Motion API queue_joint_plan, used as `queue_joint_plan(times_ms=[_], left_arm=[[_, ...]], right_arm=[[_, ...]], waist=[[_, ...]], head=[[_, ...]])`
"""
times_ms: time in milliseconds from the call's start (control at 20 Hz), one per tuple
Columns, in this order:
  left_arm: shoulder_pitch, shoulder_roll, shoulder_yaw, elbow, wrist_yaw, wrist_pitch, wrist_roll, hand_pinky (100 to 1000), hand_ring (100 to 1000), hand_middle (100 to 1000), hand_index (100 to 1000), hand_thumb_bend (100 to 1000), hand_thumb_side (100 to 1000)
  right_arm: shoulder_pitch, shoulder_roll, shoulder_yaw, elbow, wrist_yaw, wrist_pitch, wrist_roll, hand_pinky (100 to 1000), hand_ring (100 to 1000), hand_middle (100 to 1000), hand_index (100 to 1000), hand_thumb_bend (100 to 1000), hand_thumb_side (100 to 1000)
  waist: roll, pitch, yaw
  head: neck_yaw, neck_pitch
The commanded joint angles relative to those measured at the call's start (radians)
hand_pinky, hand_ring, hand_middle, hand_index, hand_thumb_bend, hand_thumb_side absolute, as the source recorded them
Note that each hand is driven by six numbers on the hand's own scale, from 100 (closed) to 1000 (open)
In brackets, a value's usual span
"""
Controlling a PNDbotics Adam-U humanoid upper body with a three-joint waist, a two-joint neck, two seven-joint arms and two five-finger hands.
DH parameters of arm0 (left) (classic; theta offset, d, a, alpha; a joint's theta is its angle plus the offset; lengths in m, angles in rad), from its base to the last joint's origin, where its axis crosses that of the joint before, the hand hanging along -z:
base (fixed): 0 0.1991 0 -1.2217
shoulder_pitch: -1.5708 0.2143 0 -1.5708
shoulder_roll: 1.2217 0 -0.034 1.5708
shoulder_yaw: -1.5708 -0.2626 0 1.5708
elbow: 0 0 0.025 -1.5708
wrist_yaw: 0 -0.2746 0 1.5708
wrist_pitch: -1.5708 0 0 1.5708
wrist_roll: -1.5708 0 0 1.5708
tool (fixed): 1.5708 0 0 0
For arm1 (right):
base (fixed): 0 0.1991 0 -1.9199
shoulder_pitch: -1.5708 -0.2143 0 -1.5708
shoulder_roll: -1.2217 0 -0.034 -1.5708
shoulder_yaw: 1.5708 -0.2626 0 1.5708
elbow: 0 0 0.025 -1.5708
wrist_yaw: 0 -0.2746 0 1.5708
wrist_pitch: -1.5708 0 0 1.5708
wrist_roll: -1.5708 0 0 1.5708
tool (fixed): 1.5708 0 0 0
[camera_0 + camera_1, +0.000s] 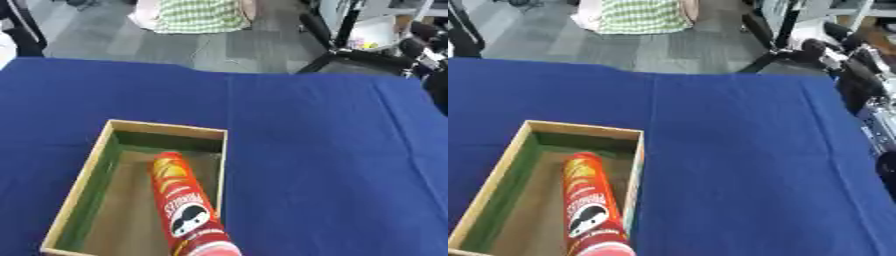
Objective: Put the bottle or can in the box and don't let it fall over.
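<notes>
One crisp can (184, 205), red, tall and narrow, with a pale red lid. It is inside the box (80, 180) with its base on the box floor, towards the box's right wall. The lid end rises towards the camera and reaches the lower edge of both views. It lies slanted.

One box, open-topped, with light wooden rims, dark green inner walls and a brown floor. It holds nothing but the can.

One blue tablecloth (332, 150), lying under the box.

Risk: the can lies slanted, so it could slide or roll. A knock to its upper part, or a shove against the box, could lay it flat. Its nearness to the right wall leaves little room on that side.

Hands: no fingers touch or hold the can, and none show near it. The left hand is not seen. A black and silver arm part (883, 127) shows at the right border of the right eye view, well apart from the can and to its right. That hand is spread.
</notes>
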Motion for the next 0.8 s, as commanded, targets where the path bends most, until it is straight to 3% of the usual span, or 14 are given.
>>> queue_joint_plan(times_ms=[50,200,500,800], left_arm=[[-0.010,0.030,0.004,-0.010,-0.003,-0.003,-0.002,988,801,841,831,100,656],[-0.012,0.030,0.003,-0.011,-0.003,-0.002,-0.003,988,801,841,831,100,657],[-0.015,0.032,0.002,-0.012,-0.003,-0.003,-0.003,987,800,841,831,100,657],[-0.017,0.034,0.002,-0.013,-0.003,-0.003,-0.003,986,799,841,830,100,656]], right_arm=[[0.013,-0.051,-0.031,0.010,-0.011,-0.028,-0.011,910,1000,1000,874,816,218],[0.037,-0.052,-0.043,0.027,-0.014,-0.043,-0.020,909,1000,1000,874,821,222],[0.076,-0.055,-0.070,0.042,-0.013,-0.067,-0.036,902,1000,1000,869,926,311],[0.104,-0.056,-0.086,0.046,-0.032,-0.078,-0.030,901,1000,1000,868,930,314]], waist=[[0.001,-0.008,-0.002],[0.000,-0.006,-0.003],[0.000,-0.003,-0.006],[0.000,-0.002,-0.007]], head=[[0.006,-0.014],[0.007,-0.016],[0.011,-0.017],[0.012,-0.020]])
